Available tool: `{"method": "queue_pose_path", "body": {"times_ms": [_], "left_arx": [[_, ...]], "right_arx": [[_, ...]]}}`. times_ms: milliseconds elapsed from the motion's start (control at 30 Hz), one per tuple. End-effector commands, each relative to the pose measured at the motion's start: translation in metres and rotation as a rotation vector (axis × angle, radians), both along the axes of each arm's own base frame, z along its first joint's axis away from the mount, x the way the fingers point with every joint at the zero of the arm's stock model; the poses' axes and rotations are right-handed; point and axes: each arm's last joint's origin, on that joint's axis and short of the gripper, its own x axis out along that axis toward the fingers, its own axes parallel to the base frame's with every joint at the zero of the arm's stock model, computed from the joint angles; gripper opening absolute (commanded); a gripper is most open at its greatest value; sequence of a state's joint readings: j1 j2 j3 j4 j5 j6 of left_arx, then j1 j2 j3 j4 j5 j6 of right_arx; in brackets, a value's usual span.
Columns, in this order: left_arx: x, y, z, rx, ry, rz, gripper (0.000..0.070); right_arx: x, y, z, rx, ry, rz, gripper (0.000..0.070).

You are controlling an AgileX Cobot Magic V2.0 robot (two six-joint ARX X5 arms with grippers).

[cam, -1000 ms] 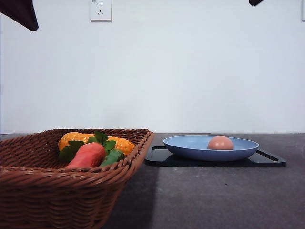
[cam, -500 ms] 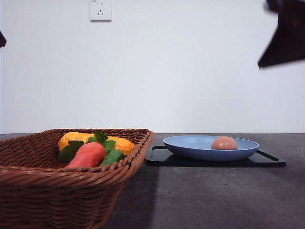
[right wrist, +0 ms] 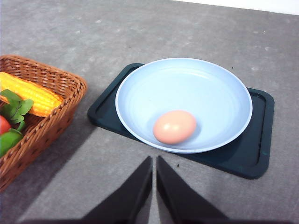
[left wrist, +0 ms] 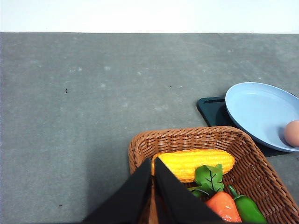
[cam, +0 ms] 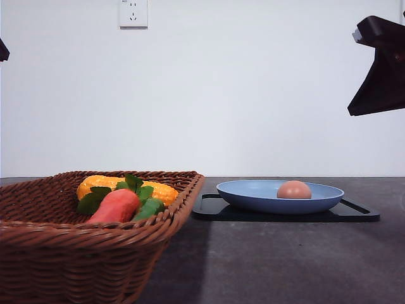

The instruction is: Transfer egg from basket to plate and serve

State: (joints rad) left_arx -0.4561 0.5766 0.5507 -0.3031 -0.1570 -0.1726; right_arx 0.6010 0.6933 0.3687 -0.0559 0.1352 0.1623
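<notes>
since half a second ago the right gripper point(right wrist: 154, 186) has dropped lower at the far right edge, and the small pinkish-brown egg point(right wrist: 174, 126) has shifted slightly left. both the right and left gripper point(left wrist: 153, 186) have jaws closed, empty. egg rests in the round light blue plate point(right wrist: 219, 88) on the flat black tray point(right wrist: 254, 154), right of the woven brown wicker basket point(cam: 95, 247).

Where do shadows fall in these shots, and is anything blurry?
Front view: the woven brown wicker basket casts a dark band across the grey table; all sharp. Right wrist view: soft shadow beside the pinkish-brown egg on the light blue round plate; the right claw is slightly soft.
</notes>
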Motion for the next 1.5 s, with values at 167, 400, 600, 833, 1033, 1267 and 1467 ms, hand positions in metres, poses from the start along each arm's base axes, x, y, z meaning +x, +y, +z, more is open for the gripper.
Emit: {"method": "queue_pose_path", "body": {"times_ms": [167,400,600,833,1033,1267,1467], "left_arx": [[-0.006,0.002,0.006,-0.004,-0.027,-0.011,0.0],[-0.045,0.03,0.023,0.089,-0.272,0.047,0.0],[-0.064,0.048,0.009,0.123,-0.404,0.22,0.0],[-0.054,0.057,-0.04,0.137,-0.322,0.364,0.0],[-0.038,0.06,-0.081,0.112,-0.244,0.423,0.0],[-0.031,0.061,-0.109,0.094,-0.19,0.435,0.0],[-0.03,0.061,-0.116,0.088,-0.168,0.437,0.0]], "right_arx": [[0.001,0.001,0.004,0.02,-0.011,-0.004,0.0],[0.001,0.001,0.004,0.02,-0.01,-0.003,0.0],[0.001,0.001,0.004,0.02,-0.011,-0.004,0.0],[0.001,0.001,0.004,0.02,-0.011,-0.004,0.0],[0.001,0.001,0.004,0.02,-0.01,-0.003,0.0],[0.001,0.001,0.004,0.02,-0.011,-0.004,0.0],[0.001,0.001,0.004,0.021,-0.011,-0.003,0.0]]}}
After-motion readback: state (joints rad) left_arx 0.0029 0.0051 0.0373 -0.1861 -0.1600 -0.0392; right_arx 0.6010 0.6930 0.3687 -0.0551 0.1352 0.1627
